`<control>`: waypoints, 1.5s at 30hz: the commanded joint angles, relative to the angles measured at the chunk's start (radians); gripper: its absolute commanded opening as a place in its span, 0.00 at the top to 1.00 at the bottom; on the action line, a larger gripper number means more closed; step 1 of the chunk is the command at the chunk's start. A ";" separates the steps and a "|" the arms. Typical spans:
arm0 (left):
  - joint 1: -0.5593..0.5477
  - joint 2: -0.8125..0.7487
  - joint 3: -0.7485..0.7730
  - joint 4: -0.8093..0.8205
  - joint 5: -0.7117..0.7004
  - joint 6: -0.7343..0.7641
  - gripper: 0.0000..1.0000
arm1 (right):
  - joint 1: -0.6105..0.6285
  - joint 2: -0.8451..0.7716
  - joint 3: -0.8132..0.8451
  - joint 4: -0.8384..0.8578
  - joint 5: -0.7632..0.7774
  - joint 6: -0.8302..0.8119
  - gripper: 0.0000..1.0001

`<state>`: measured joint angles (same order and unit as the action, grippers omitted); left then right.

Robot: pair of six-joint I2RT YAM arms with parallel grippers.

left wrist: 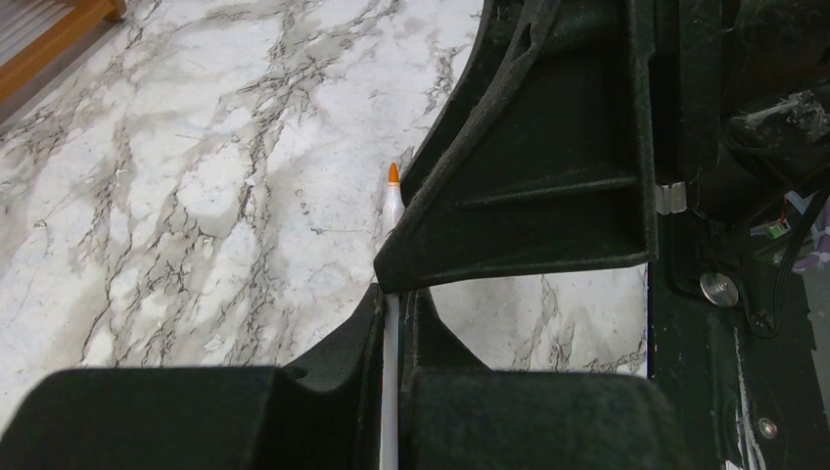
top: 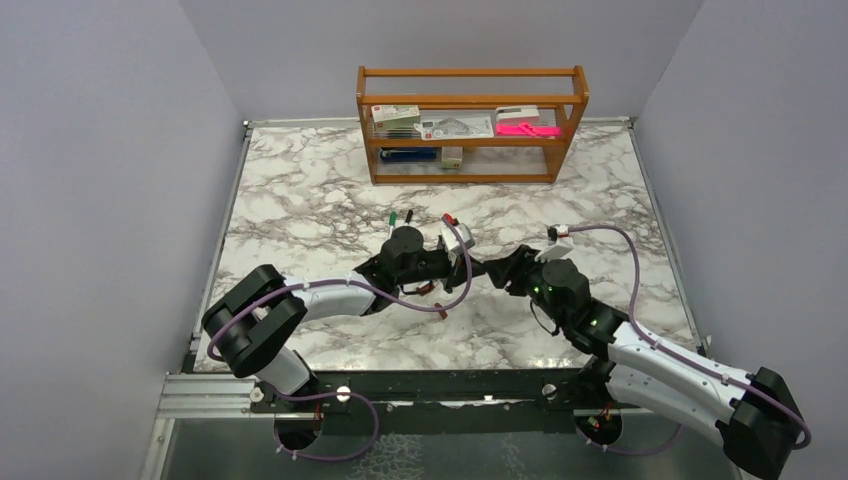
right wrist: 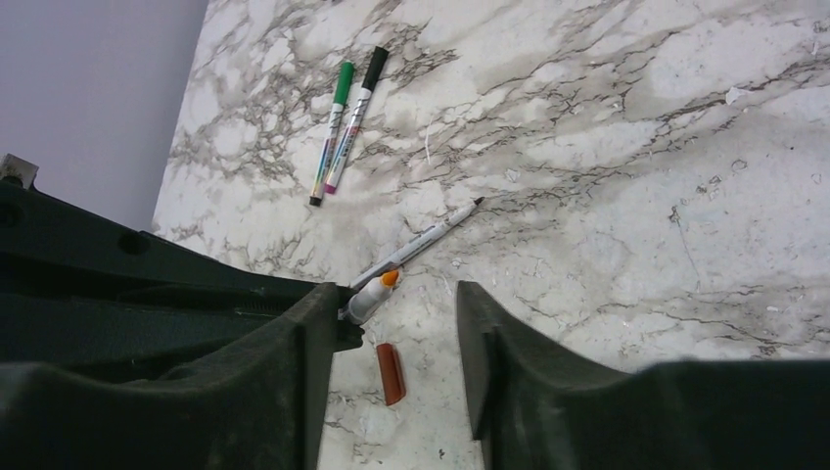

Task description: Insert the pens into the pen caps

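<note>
A white marble table (top: pixel 300 200) veined in grey sits in a booth with plain pale walls on three sides. At the middle of its far edge stands a wooden rack (top: pixel 470 85) with boxes and a pink object (top: pixel 527 129) on its shelves.

Both arms reach in from the near edge and meet around the table's centre, with their wrists turned towards one another. The left gripper (left wrist: pixel 393 311) has its jaws pressed onto a slim pale pen (left wrist: pixel 392 211), whose orange tip sticks out towards the right gripper (right wrist: pixel 399 299). The right gripper's jaws stand spread and hold nothing, and the tip sits at the mouth of the gap.

A red-brown cap (right wrist: pixel 391 373) lies on the marble under that gap. Another pen (right wrist: pixel 421 242) lies just beyond it. A green-capped pen (right wrist: pixel 331 132) and a black-capped pen (right wrist: pixel 354 116) lie side by side nearer the far edge.
</note>
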<state>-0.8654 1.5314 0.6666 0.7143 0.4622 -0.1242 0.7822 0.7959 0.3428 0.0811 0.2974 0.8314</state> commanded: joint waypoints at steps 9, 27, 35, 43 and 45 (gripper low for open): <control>-0.015 -0.022 0.010 0.055 0.087 -0.017 1.00 | -0.001 0.005 0.021 0.081 -0.041 -0.014 0.82; -0.018 -0.015 -0.006 0.023 0.030 0.012 0.67 | -0.001 -0.069 0.059 0.001 -0.010 -0.100 0.99; -0.018 0.018 0.019 0.008 0.044 0.013 0.68 | -0.001 -0.101 0.094 -0.044 -0.019 -0.126 0.99; -0.018 0.026 0.038 0.006 0.034 -0.002 0.91 | -0.002 -0.057 0.078 -0.014 -0.075 -0.112 0.99; -0.017 0.016 0.034 0.005 0.019 -0.005 1.00 | -0.002 -0.043 0.069 -0.007 -0.081 -0.108 0.99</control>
<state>-0.8783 1.5562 0.6720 0.7052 0.4744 -0.1230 0.7818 0.7311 0.4141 0.0635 0.2554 0.7280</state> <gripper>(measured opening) 0.101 0.042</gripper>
